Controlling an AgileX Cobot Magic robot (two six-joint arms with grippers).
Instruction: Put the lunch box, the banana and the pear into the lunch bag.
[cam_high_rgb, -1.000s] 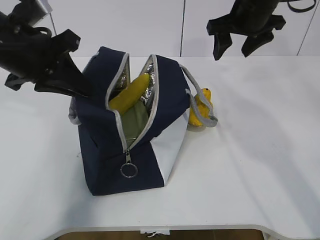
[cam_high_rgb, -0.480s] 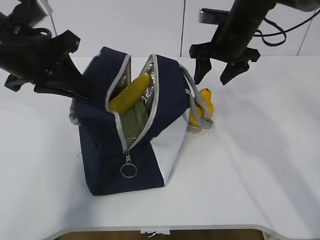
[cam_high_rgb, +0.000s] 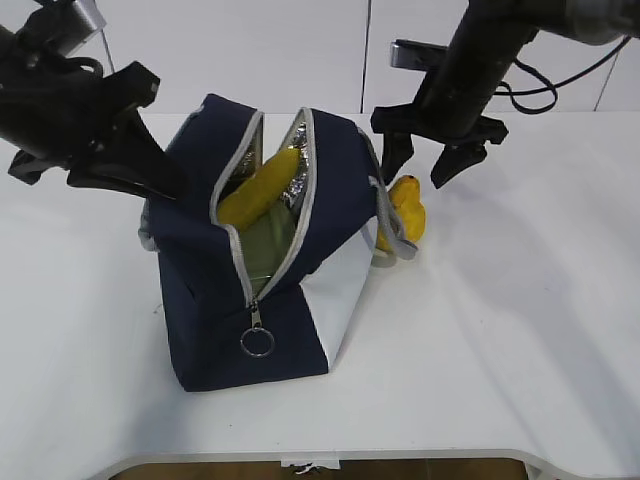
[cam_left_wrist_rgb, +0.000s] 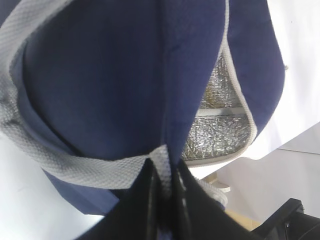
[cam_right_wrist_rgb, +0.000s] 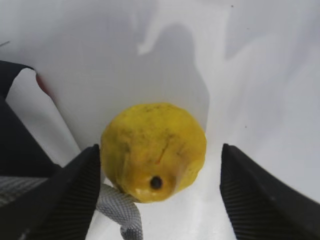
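The navy lunch bag (cam_high_rgb: 215, 280) stands unzipped at mid-table. The banana (cam_high_rgb: 258, 187) leans inside it over the sage-green lid of the lunch box (cam_high_rgb: 270, 245). The yellow pear (cam_high_rgb: 405, 210) stands on the table against the bag's right side, with the grey rope handle (cam_high_rgb: 388, 215) lying against it. My right gripper (cam_high_rgb: 425, 165) is open just above the pear. In the right wrist view the pear (cam_right_wrist_rgb: 153, 151) sits between the wide-spread fingers (cam_right_wrist_rgb: 62, 200), untouched. My left gripper (cam_left_wrist_rgb: 165, 180) is shut on the bag's left grey handle strap (cam_left_wrist_rgb: 75, 167), holding that side.
White table (cam_high_rgb: 520, 330) to the right and front of the bag. The bag's ring pull (cam_high_rgb: 257, 341) hangs at its front end. A wall stands behind the table.
My right gripper has come down and to the left from high at the back to just above the pear. The left gripper and the bag have not moved.
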